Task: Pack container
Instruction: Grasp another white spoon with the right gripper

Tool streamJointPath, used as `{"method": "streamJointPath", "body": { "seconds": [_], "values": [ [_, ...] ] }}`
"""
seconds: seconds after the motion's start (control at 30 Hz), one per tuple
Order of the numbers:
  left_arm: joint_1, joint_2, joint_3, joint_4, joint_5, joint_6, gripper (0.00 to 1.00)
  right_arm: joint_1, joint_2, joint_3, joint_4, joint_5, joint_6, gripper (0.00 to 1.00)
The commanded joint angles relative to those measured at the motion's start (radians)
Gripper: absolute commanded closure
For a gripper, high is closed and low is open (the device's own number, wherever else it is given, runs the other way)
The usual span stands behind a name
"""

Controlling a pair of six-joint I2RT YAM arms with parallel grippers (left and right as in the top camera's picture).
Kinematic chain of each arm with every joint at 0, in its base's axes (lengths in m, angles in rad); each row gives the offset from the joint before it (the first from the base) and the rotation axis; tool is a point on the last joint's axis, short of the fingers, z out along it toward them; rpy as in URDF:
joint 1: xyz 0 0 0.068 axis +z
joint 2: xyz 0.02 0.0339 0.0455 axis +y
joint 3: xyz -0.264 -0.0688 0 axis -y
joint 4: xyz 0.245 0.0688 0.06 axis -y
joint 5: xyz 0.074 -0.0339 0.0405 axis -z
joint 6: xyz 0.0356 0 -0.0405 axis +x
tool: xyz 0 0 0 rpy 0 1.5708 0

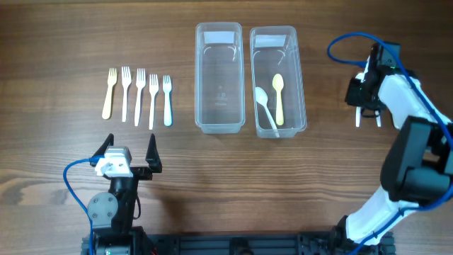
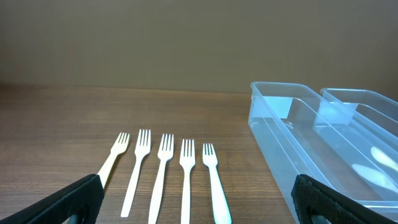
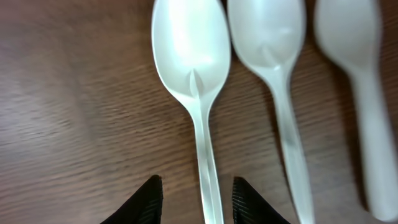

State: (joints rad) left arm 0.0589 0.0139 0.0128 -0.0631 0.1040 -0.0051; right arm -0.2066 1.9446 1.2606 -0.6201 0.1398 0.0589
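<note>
Spoons (image 3: 189, 56) of glossy white plastic, oval-bowled, lie on the grained wood table (image 1: 56, 184) right of the clear rectangular container (image 1: 290, 64). The right gripper (image 3: 200, 198) straddles one slim handle, black jaws parted, not pinching. Slender forks (image 1: 139, 95) lie left of the container, where the left gripper (image 1: 129, 145) gapes wide.

Five forks (image 1: 140, 95) lie left of two side-by-side containers (image 1: 219, 85), two spoons (image 1: 278, 85) inside the right one.

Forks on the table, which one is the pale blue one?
The rightmost fork, at the end of the row beside the clear container; the others are white or yellowish.
</note>
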Motion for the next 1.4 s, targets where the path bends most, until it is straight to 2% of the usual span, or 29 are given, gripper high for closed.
{"method": "streamJointPath", "body": {
  "seconds": [0.0,0.33,0.4,0.47,0.5,0.83,0.97,1.17,1.37],
  "values": [
    [-0.004,-0.007,-0.006,0.0,0.019,-0.006,0.0,-0.005,0.061,-0.009,0.016,0.022,-0.006,0.64],
    [-0.004,-0.007,-0.006,0.0,0.019,-0.006,0.0,-0.011,0.1,-0.009,0.056,0.021,-0.008,0.65],
    [-0.004,-0.007,-0.006,0.0,0.019,-0.006,0.0,-0.011,0.101,-0.009,0.06,0.021,-0.011,0.81],
    [-0.004,-0.007,-0.006,0.0,0.019,-0.006,0.0,-0.011,0.101,-0.009,0.062,0.021,-0.011,0.93],
    [-0.004,-0.007,-0.006,0.0,0.019,-0.006,0.0,-0.011,0.101,-0.009,0.063,0.021,-0.011,0.96],
    [-0.004,-0.007,-0.006,0.0,0.019,-0.006,0.0,-0.004,0.064,-0.008,0.035,-0.016,0.001,0.96],
    [-0.004,-0.007,-0.006,0.0,0.019,-0.006,0.0,0.013,-0.031,-0.008,0.037,-0.105,0.003,0.96],
    [-0.004,-0.007,-0.006,0.0,0.019,-0.006,0.0,0.07,-0.212,-0.007,0.022,-0.108,-0.005,0.96],
    [-0.004,-0.007,-0.006,0.0,0.019,-0.006,0.0,0.186,-0.381,-0.007,-0.013,-0.155,-0.004,0.96]
  ]
}}
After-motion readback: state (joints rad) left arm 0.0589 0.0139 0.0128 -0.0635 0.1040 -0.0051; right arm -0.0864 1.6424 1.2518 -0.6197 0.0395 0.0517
